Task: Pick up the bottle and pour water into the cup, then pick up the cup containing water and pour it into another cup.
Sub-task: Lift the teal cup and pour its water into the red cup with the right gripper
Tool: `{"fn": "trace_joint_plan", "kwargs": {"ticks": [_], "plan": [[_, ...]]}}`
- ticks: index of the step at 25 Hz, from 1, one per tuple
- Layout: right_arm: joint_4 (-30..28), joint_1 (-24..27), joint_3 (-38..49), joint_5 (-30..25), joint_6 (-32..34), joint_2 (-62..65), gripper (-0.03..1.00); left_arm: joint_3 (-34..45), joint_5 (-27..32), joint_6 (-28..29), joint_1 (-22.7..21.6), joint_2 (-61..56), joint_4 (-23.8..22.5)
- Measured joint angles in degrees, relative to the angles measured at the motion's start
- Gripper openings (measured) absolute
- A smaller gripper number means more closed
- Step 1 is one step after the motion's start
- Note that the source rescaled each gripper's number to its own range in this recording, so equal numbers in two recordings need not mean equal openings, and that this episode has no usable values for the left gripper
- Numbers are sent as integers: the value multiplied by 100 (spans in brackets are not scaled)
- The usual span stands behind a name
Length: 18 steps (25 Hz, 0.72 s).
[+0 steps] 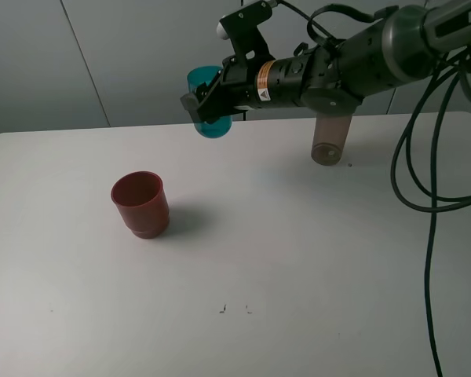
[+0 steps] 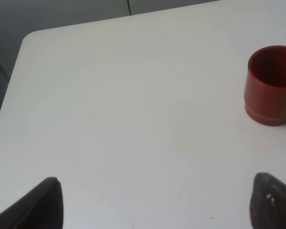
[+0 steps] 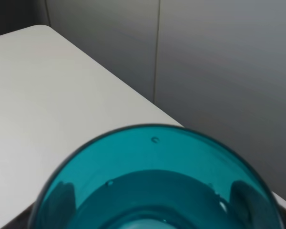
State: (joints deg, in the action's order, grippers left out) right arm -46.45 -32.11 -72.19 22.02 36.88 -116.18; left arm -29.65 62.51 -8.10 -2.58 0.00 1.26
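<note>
Half done, seemingly: right claw (image 1: pixel 207 107) clamps the water-holding teal tumbler (image 1: pixel 201 80) aloft; pouring into the red-brown cup (image 1: pixel 141 204) remains; left claw (image 2: pixel 157 204) gapes empty.

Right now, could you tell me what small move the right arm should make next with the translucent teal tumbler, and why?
Probably carry it across until it hangs above the opaque red-brown cup, without tilting yet. The right gripper holds the teal tumbler aloft with water inside, well away from that cup.

White table (image 1: pixel 314 267), grey panelled wall (image 1: pixel 102 55)
</note>
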Motion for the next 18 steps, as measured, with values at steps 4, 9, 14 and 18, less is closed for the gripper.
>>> {"fn": "trace_joint_plan", "kwargs": {"ticks": [4, 9, 14, 18], "plan": [[-82, -186, -427, -9, 93, -387, 8, 0, 0, -10, 0, 0, 0], [-259, -292, -822, -9, 119, -719, 8, 0, 0, -10, 0, 0, 0], [-606, -407, -913, 2, -104, -776, 8, 0, 0, -10, 0, 0, 0], [-1078, -437, -913, 3, -330, -776, 8, 0, 0, -10, 0, 0, 0]]}}
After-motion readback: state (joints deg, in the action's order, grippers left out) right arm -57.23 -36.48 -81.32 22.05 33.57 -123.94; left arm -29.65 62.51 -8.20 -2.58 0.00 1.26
